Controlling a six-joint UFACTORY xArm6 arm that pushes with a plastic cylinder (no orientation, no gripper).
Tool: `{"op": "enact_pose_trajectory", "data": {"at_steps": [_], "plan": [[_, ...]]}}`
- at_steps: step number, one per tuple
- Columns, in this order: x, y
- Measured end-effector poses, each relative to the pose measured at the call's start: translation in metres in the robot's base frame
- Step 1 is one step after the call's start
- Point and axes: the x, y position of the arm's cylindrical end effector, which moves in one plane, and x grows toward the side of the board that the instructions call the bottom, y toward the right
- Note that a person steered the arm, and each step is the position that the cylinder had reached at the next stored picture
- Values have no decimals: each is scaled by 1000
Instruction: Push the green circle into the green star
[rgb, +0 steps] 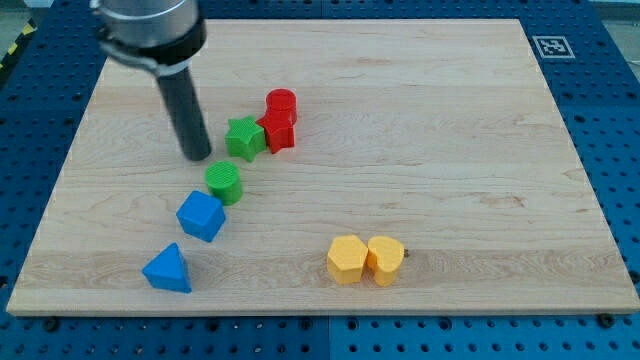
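The green circle (225, 182) lies left of the board's middle. The green star (243, 137) sits just above it and slightly right, a small gap apart. My tip (198, 156) is at the end of the dark rod, left of the green star and above-left of the green circle, touching neither.
A red circle (282, 102) and a red block (277, 131) touch the star's right side. A blue block (201, 216) sits just below-left of the green circle. A blue triangle (167, 269) lies lower left. Two yellow blocks (347, 259) (385, 260) sit near the bottom middle.
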Motion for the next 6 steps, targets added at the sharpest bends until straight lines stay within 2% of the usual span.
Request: {"op": "enact_pose_trajectory", "data": {"at_steps": [1,2,4,6], "plan": [[38,10],[39,49],[66,57],[77,92]]}}
